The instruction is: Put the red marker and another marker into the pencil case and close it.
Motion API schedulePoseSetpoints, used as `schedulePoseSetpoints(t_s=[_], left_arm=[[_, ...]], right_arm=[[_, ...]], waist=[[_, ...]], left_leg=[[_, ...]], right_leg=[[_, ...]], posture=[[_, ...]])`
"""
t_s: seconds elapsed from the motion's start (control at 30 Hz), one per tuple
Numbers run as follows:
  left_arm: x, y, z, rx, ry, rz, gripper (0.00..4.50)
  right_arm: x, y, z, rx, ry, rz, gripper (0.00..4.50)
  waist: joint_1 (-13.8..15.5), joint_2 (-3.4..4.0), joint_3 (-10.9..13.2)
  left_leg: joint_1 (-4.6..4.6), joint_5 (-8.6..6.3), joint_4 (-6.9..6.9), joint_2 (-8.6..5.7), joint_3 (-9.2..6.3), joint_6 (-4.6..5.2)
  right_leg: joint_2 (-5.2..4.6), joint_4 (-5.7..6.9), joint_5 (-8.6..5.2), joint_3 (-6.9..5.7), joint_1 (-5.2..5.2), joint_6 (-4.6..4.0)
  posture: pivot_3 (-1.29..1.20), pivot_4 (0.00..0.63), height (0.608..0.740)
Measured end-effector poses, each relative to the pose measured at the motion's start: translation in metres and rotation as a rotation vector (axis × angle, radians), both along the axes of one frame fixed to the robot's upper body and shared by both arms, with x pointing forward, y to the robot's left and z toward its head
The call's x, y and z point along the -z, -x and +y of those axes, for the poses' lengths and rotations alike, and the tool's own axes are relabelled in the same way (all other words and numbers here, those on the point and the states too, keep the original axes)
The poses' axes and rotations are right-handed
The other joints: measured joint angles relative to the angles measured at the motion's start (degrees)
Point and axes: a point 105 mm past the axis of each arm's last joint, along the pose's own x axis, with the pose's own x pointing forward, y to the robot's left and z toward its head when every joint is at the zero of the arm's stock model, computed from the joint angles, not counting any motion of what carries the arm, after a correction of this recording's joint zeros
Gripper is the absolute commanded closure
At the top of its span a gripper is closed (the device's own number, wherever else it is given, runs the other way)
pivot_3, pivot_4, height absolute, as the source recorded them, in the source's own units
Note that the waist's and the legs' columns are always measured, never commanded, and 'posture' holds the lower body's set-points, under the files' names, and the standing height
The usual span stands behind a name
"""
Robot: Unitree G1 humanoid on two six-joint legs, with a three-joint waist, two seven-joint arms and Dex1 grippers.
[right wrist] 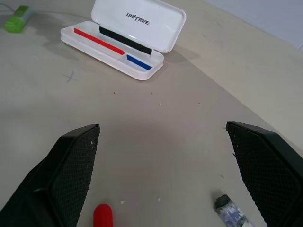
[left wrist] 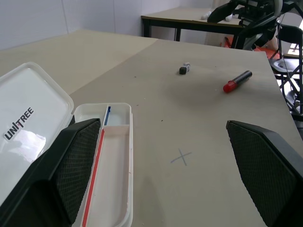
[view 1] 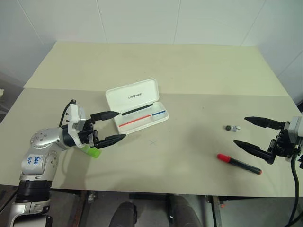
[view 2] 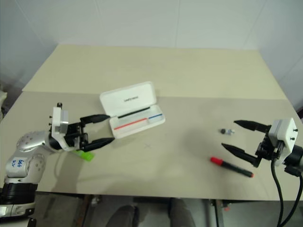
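Observation:
The white pencil case (view 1: 138,105) lies open at the table's centre left, its "Unitree" lid raised at the back, a red and blue stripe in its tray (right wrist: 113,49). My left gripper (view 1: 116,126) hovers open just left of the case, empty. A stubby lime-green marker (view 1: 92,151) lies on the table beneath that hand, also seen as a green marker (right wrist: 17,19) in the right wrist view. The red marker (view 1: 239,163) lies near the front right, red cap pointing left. My right gripper (view 1: 246,132) stands open above and just right of it, holding nothing.
A tiny dark-and-silver object (view 1: 232,127) lies on the table right of centre, behind the red marker. A pencilled cross (view 1: 152,142) marks the table in front of the case. The table's front edge runs close below both hands. Another table (left wrist: 189,16) stands beyond.

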Motion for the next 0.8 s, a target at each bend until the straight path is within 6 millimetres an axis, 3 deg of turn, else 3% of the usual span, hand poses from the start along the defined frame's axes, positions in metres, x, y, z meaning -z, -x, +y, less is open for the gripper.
schedulePoseSetpoints(t_s=[0.23,0.43,0.7,0.8], left_arm=[[0.000,-0.001,0.002,-0.012,-0.006,-0.009,0.04],[-0.001,0.000,0.008,-0.018,-0.053,-0.009,0.04],[0.012,-0.010,0.029,-0.074,-0.154,0.043,2.69],[0.014,-0.015,0.028,-0.076,-0.178,0.048,2.69]], right_arm=[[-0.002,-0.006,0.003,-0.005,-0.004,-0.033,0.00],[-0.003,-0.012,0.018,-0.064,-0.013,-0.039,0.00],[-0.001,-0.004,0.067,-0.232,-0.043,-0.013,0.00],[-0.002,0.002,0.080,-0.281,-0.048,0.001,0.00]], waist=[[0.0,0.00,0.0],[-0.1,0.01,0.0],[0.1,0.03,0.0],[0.3,0.02,0.0]], left_leg=[[0.01,0.00,0.00,0.01,-0.01,0.00],[0.03,0.00,0.00,0.01,0.00,-0.01],[0.01,0.00,0.01,0.00,-0.05,-0.01],[-0.02,-0.01,0.01,0.00,-0.07,-0.01]], right_leg=[[0.00,0.01,0.00,-0.01,0.00,0.00],[0.00,0.03,0.00,0.00,0.00,0.00],[-0.04,0.07,-0.02,-0.06,0.00,-0.03],[-0.06,0.02,-0.01,-0.08,-0.01,-0.02]], posture=[[0.00,0.150,0.740],[0.00,0.150,0.740],[0.00,0.150,0.740],[0.00,0.150,0.740]])
